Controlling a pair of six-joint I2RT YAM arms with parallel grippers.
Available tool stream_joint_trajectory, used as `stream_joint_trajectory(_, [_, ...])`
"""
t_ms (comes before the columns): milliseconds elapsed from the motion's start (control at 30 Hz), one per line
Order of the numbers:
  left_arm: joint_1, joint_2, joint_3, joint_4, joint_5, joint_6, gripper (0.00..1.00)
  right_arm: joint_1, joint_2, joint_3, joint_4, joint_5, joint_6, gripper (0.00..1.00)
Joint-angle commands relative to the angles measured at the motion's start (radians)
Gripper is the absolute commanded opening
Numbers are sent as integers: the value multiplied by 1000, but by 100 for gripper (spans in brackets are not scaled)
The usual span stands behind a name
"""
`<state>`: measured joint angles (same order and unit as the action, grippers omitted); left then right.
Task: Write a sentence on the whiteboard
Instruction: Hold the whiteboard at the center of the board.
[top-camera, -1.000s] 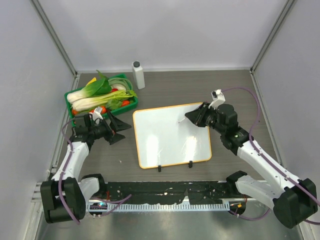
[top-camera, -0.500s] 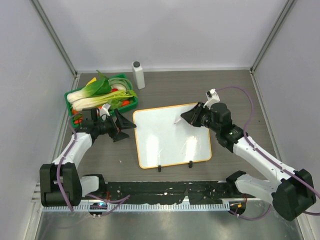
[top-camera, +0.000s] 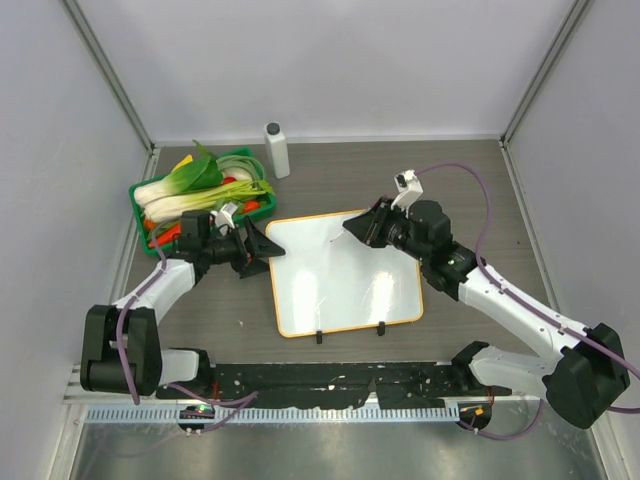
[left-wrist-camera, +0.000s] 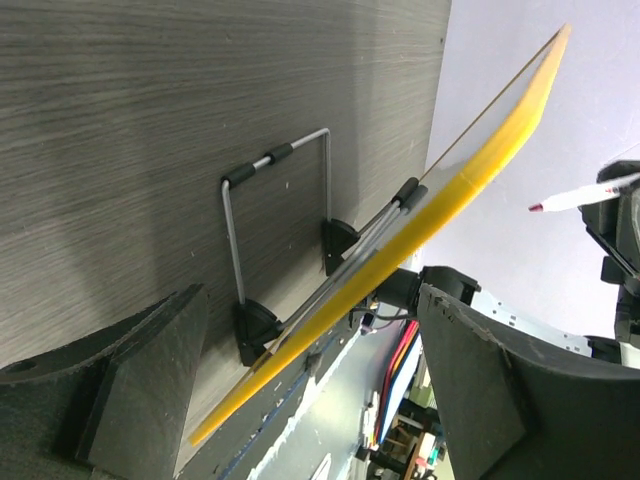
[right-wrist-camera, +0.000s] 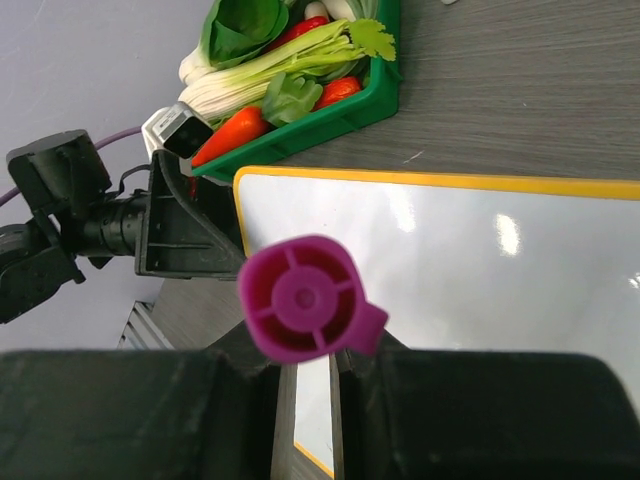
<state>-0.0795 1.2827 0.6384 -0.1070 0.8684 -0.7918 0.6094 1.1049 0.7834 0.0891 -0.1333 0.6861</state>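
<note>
Step in hand looks like the setup before any ink goes down, since I can't see a sentence on the whiteboard (top-camera: 345, 270). It sits mid-table with its two black feet (top-camera: 320, 337) at the near edge. The left wrist view shows it propped at a tilt on a wire stand (left-wrist-camera: 275, 230), so I'd guess it skids or rocks once a tip presses on it.

To do this well I'd get the left gripper (top-camera: 264, 249) pinched squarely on the orange frame at the board's left side, well onto the edge, and only then bring the pen down. Use light pressure, start near the top left of the white so the whole line fits, and hold a steady tip angle.

The left fingers (left-wrist-camera: 130, 390) stand wide apart, one on either side of the board's edge. The frame is between them and, as far as I can tell, there's no contact yet, so nothing is held there. The right gripper (top-camera: 355, 229) is clamped narrow on the marker (right-wrist-camera: 300, 298), with the magenta butt end toward its own camera and the tip aimed at the upper part of the board. I can't say for sure whether the tip touches, though the left wrist view suggests it hangs clear.

Further back, the green tray (right-wrist-camera: 320, 128) of vegetables sits just beyond the left gripper and is worth not bumping. There's also a white bottle (top-camera: 276, 150) by the far wall
</note>
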Motion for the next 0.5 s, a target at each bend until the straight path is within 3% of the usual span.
stream_joint_trajectory(0, [-11,32,12,92,32,-17,85,27,9,74,57,11,-26,2])
stream_joint_trajectory(467, [-57,-74,-112,96,-83,-23,60,90,55,125,23,38,-65,1])
